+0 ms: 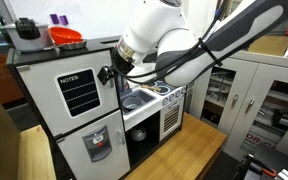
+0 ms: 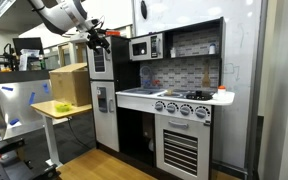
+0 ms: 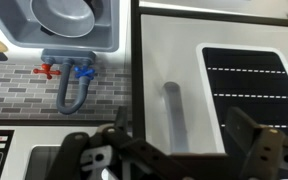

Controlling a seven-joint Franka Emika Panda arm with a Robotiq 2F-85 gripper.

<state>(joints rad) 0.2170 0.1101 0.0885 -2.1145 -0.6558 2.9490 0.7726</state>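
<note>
**Grey handle sits framed between spread jaws at the fridge door's edge**

Grey and bar-shaped, the handle [image 3: 171, 112] is the thing nearest the gripper [image 3: 179, 138]. It is mounted on the white fridge door [image 3: 174, 45] of a toy kitchen. It sits close to the door edge that borders the sink [image 3: 19, 38] and its tap [image 3: 72, 85], while the black notes panel [image 3: 246, 85] takes up the door's far side.

The jaws are spread wide and hold nothing. In the wrist view the dark fingers [image 3: 259, 150] rise from the bottom edge on either side of the handle, which lies between and just ahead of them. I cannot tell from that view whether either finger touches the door.

The handle's long axis runs straight up the wrist picture, away from the gripper, so it lies across the line that joins the two fingers. That puts one finger on each long side of the bar. There is only the single arm, so no question of which is nearer.

In both exterior views the gripper [image 1: 111, 73] [image 2: 96, 38] stands at the upper part of the fridge, at the door edge on the counter side. The handle itself is too small to make out there. On the fridge top an orange bowl [image 1: 66, 37] and a silver-grey pot [image 1: 26, 32] sit above the gripper, well apart from it.
</note>
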